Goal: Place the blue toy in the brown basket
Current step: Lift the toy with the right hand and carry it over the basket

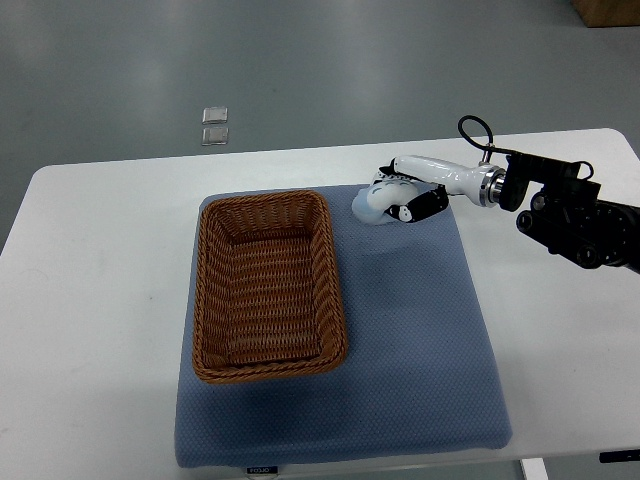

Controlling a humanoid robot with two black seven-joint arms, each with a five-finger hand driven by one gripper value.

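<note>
No legible text (mat tag [259, 468] blurred)

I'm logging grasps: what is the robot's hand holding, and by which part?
The right hand is closed on the blue toy, gripping its right side; the exact contact is hidden.

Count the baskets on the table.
1. The brown basket sits on the left part of the blue mat, left of the right robot hand, which holds the blue toy. None appear hidden.

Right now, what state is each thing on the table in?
Basket: empty, upright on the mat.
Blue toy: outside the basket, in the right hand's grip at the mat's far edge.
Right hand: shut on the toy.
Mat: flat on the table.
</note>
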